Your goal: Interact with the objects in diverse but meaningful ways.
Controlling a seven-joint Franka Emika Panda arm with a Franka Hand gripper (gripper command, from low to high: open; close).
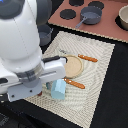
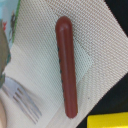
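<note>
Sausage [image 2: 66, 67] lay flat on the woven placemat [image 2: 102, 37] right under the wrist camera, a yellow packet [image 2: 107, 121] near one end; likely light, stiff, smooth plastic that could roll, best pinched across the middle; jaws were wide open.

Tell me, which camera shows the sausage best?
The wrist view. The brown sausage fills the middle of that picture, whole and close, lying on the woven mat. In the exterior view I cannot pick it out for sure; the big white arm covers much of the mat there.
</note>
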